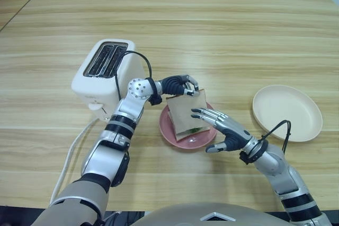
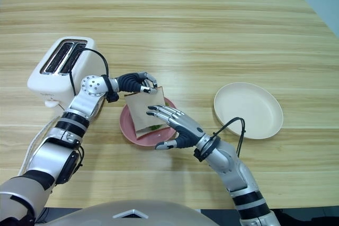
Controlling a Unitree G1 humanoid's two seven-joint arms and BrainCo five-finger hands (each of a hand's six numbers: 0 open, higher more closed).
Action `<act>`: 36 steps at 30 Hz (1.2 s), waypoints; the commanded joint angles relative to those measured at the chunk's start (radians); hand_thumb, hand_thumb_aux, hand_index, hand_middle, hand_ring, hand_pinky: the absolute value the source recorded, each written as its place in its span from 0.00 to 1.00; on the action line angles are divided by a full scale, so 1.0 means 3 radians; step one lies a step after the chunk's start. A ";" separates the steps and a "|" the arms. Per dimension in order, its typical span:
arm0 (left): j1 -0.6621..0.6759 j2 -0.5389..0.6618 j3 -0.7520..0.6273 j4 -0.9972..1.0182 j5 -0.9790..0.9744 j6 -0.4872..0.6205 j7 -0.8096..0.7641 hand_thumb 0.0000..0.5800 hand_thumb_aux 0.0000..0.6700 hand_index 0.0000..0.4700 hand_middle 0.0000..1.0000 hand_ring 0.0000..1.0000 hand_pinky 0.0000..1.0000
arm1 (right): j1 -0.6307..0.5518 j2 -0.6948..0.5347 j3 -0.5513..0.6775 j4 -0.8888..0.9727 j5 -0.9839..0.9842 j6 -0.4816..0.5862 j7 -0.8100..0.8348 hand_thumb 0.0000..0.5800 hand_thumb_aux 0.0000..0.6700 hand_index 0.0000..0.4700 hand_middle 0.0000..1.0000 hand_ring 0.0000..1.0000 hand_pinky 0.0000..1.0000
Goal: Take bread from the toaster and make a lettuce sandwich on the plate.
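Note:
A white toaster point(image 1: 106, 72) stands at the left of the table, both slots looking empty. A pink plate point(image 1: 169, 130) lies in front of me at the centre. Over it a brown bread slice point(image 1: 185, 112) tilts above a bit of green lettuce point(image 1: 195, 130) that peeks out at the slice's lower edge. My left hand point(image 1: 180, 84) is shut on the slice's top edge. My right hand point(image 1: 222, 130) is open, its fingers spread above the slice's right side.
A cream empty bowl point(image 1: 286, 112) sits to the right of the plate. A black cable point(image 1: 143, 62) loops from my left wrist, and a white cord point(image 1: 71, 152) trails off the table's front left edge.

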 commanded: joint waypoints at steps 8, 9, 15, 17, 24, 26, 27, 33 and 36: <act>-0.0075 -0.0102 -0.0068 0.0641 0.0283 -0.0206 0.0239 1.00 1.00 1.00 1.00 1.00 1.00 | -0.0128 0.0004 0.0376 0.0576 -0.0645 0.0062 -0.0326 0.00 0.00 0.00 0.00 0.00 0.00; -0.0089 -0.0109 -0.0073 0.0693 0.0310 -0.0238 0.0273 1.00 1.00 1.00 1.00 1.00 1.00 | -0.0112 -0.0025 0.0417 0.0604 -0.0685 0.0067 -0.0305 0.00 0.00 0.00 0.00 0.00 0.00; -0.0270 -0.0177 -0.0151 0.1048 0.0575 -0.0480 0.0661 1.00 1.00 1.00 1.00 1.00 1.00 | -0.0121 -0.0209 0.0656 0.0917 -0.0971 0.0161 -0.0212 0.00 0.00 0.00 0.00 0.00 0.00; -0.0362 -0.0169 -0.0221 0.1175 0.0768 -0.0564 0.0943 0.00 0.00 0.00 0.94 0.94 0.94 | -0.0123 -0.0265 0.0746 0.1011 -0.1020 0.0180 -0.0156 0.00 0.00 0.00 0.00 0.00 0.00; -0.0737 -0.0041 -0.0280 0.1280 0.1233 -0.0728 0.1936 0.00 0.00 0.00 0.12 0.12 0.12 | -0.0177 -0.0382 0.0916 0.1171 -0.1074 0.0253 -0.0094 0.00 0.00 0.00 0.00 0.00 0.00; -0.0813 0.0039 -0.0283 0.1237 0.1330 -0.0754 0.2140 0.00 0.00 0.00 0.00 0.00 0.00 | -0.0200 -0.0389 0.0935 0.1192 -0.1066 0.0254 -0.0101 0.00 0.00 0.00 0.00 0.00 0.00; -0.0837 0.0071 -0.0281 0.1219 0.1365 -0.0766 0.2217 0.00 0.00 0.00 0.00 0.00 0.00 | -0.0208 -0.0390 0.0940 0.1201 -0.1065 0.0257 -0.0104 0.00 0.00 0.00 0.00 0.00 0.00; -0.0658 0.0261 0.0357 0.0480 0.0792 -0.0950 0.2450 0.00 0.00 0.00 0.00 0.00 0.00 | -0.0390 -0.0178 0.0676 0.1016 -0.0746 0.0129 -0.0582 0.00 0.00 0.00 0.00 0.00 0.00; -0.0273 0.0231 0.0797 -0.0466 0.0124 -0.1054 0.2352 0.00 0.00 0.00 0.00 0.00 0.00 | -0.0357 -0.0087 0.0480 0.0627 -0.0079 -0.0095 -0.0592 0.00 0.00 0.00 0.00 0.00 0.00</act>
